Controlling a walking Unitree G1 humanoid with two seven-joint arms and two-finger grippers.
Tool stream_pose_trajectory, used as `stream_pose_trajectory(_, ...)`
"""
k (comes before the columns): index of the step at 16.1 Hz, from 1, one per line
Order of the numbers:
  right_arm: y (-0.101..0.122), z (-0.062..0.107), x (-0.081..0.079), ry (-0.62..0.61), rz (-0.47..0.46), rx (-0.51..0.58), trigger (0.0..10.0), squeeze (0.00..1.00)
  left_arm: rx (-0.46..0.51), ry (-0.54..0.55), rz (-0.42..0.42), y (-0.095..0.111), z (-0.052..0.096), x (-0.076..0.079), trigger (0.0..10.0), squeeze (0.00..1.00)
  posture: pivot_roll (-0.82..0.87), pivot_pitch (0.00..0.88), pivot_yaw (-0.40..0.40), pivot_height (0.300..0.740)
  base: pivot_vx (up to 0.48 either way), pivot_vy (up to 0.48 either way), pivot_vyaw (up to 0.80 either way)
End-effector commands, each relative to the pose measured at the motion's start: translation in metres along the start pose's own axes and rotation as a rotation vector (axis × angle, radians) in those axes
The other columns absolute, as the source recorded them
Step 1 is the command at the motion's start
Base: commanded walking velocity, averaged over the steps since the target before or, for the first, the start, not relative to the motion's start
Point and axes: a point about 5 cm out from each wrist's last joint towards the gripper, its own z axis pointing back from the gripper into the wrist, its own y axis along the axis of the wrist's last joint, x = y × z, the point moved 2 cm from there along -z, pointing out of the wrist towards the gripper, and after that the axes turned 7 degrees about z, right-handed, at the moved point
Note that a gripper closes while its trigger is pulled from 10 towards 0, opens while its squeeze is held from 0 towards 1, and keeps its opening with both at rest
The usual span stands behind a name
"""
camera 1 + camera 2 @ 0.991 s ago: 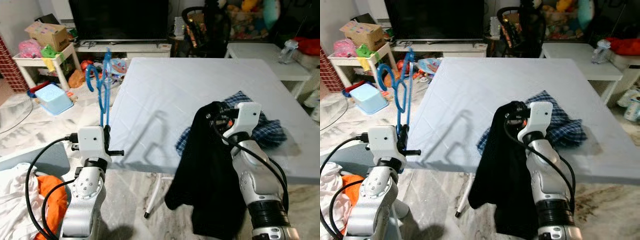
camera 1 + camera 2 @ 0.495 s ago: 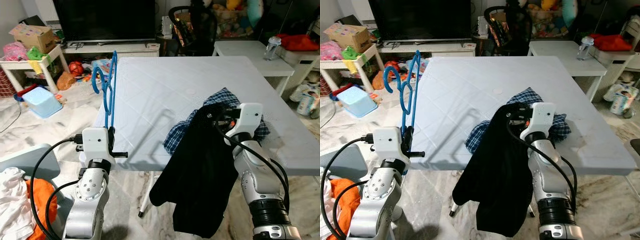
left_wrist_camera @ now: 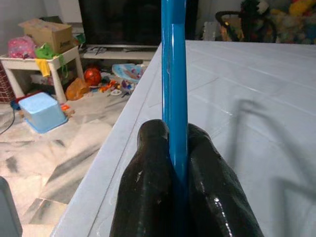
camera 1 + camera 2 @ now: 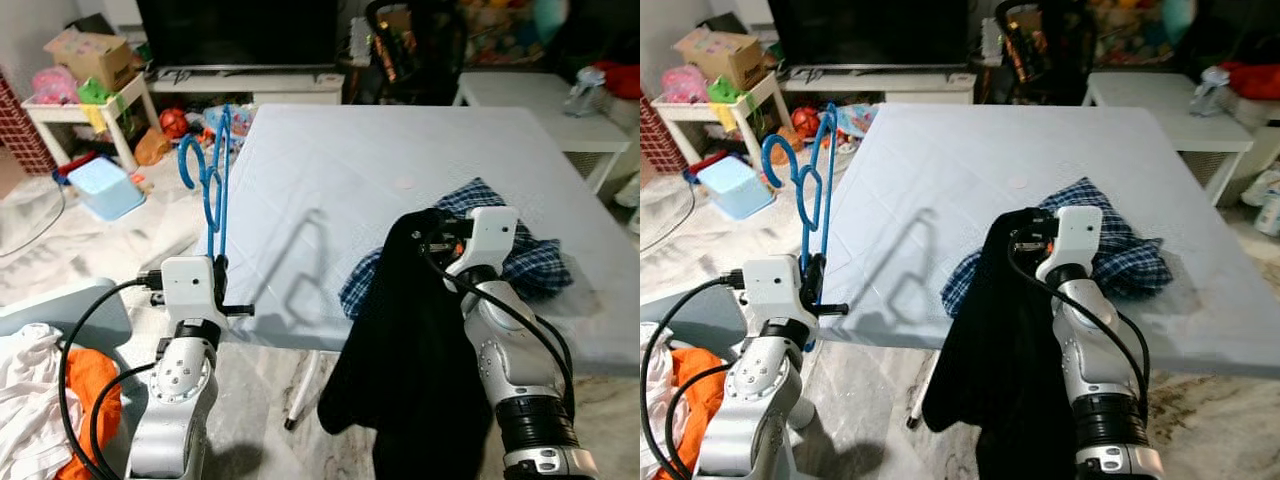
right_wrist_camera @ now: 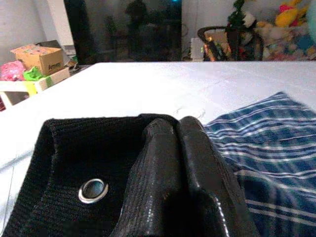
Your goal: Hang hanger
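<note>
- The blue hanger [image 4: 210,185] stands upright off the near-left corner of the table [image 4: 330,170], held by its lower end, with its hook below the top, sticking out to the left.
- Its long axis runs nearly straight up and down, with a slight lean away from the robot; seen edge-on, it shows as a thin blue bar.
- It looks like thin moulded plastic: light and stiff, probably a little springy, and smooth enough to twist in a pinch grip. Holding it at the low end leaves the hook and upper shoulder free, which I judge is the right place to take it for threading a garment.
- The left gripper [image 3: 176,163] is clenched on the hanger, both black fingers pressed flat against the blue bar on either side.
- The black garment [image 4: 415,350] is soft and limp, drooping from the near edge of the table down toward the floor; it has a ribbed edge with a metal eyelet [image 5: 93,190].
- The right gripper [image 5: 185,163] is clamped on that ribbed edge, over the near-right part of the table.
- Just beyond it lies a blue plaid shirt [image 4: 515,240], crumpled on the tabletop.
- Further left, on the floor, are a light blue tub [image 4: 98,187] and a small white side table [image 4: 85,110] with a cardboard box [image 4: 88,55].
</note>
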Motion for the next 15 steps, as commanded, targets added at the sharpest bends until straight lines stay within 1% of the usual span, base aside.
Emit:
stream_pose_trajectory(1,0.018,-0.011,-0.006,0.027,-0.016,0.056,10.0,0.0,-0.005,-0.005,0.0,-0.001,-0.001,0.001,10.0,0.0,-0.04,0.0,-0.007,0.74,0.0,0.0,0.0)
stream_pose_trajectory(2,0.022,-0.017,-0.013,0.059,-0.03,0.065,10.0,0.0,-0.006,-0.005,-0.001,-0.001,-0.001,0.001,10.0,0.0,-0.04,0.0,-0.005,0.74,0.0,0.0,0.0)
stream_pose_trajectory(3,0.035,-0.028,-0.027,0.131,-0.026,0.093,10.0,0.0,-0.005,-0.008,0.001,-0.001,-0.003,0.002,10.0,0.0,-0.05,0.0,-0.005,0.74,0.0,0.0,0.0)
stream_pose_trajectory(4,0.053,-0.05,-0.045,0.228,-0.051,0.104,10.0,0.0,0.002,-0.01,0.006,0.0,-0.006,0.006,10.0,0.0,-0.05,0.0,-0.017,0.74,0.0,0.0,0.0)
stream_pose_trajectory(5,0.065,-0.063,-0.053,0.263,-0.078,0.101,10.0,0.0,0.008,-0.01,0.011,0.001,-0.007,0.007,10.0,0.0,-0.05,0.0,-0.017,0.74,0.0,0.0,0.0)
stream_pose_trajectory(6,0.089,-0.079,-0.057,0.275,-0.094,0.126,10.0,0.0,0.01,-0.002,0.014,0.001,-0.006,0.007,10.0,0.0,-0.03,0.0,-0.04,0.74,0.0,0.0,0.0)
stream_pose_trajectory(7,0.102,-0.086,-0.058,0.273,-0.098,0.141,10.0,0.0,0.01,0.003,0.015,0.0,-0.006,0.007,10.0,0.0,-0.03,0.0,-0.045,0.74,0.0,0.0,0.0)
stream_pose_trajectory(8,0.136,-0.098,-0.057,0.245,-0.113,0.18,10.0,0.0,0.012,0.024,0.016,0.0,-0.005,0.003,10.0,0.0,-0.02,0.0,-0.053,0.74,0.0,0.0,0.0)
stream_pose_trajectory(9,0.163,-0.104,-0.052,0.203,-0.12,0.224,10.0,0.0,0.014,0.035,0.015,-0.001,-0.004,0.0,10.0,0.0,-0.01,0.0,-0.058,0.74,0.0,0.0,0.0)
stream_pose_trajectory(10,0.192,-0.106,-0.043,0.143,-0.124,0.284,10.0,0.0,0.018,0.039,0.013,0.0,-0.005,0.0,10.0,0.0,-0.01,0.0,-0.062,0.74,0.0,0.0,0.0)
stream_pose_trajectory(11,0.213,-0.106,-0.033,0.08,-0.116,0.328,10.0,0.0,0.026,0.042,0.013,0.001,-0.006,0.001,10.0,0.0,-0.01,0.0,-0.066,0.74,0.0,0.0,0.0)
stream_pose_trajectory(13,0.25,-0.102,-0.01,-0.068,-0.06,0.417,10.0,0.0,0.038,0.054,0.01,0.003,-0.007,0.001,10.0,0.0,-0.01,0.0,-0.07,0.74,0.0,0.0,0.0)
stream_pose_trajectory(14,0.277,-0.094,0.011,-0.178,-0.046,0.497,10.0,0.0,0.039,0.059,0.012,0.002,-0.007,0.0,10.0,0.0,-0.01,0.0,-0.073,0.74,0.0,0.0,0.0)
stream_pose_trajectory(15,0.283,-0.092,0.015,-0.198,-0.043,0.516,10.0,0.0,0.039,0.06,0.012,0.002,-0.007,0.001,10.0,0.0,-0.01,0.0,-0.075,0.74,0.0,0.0,0.0)
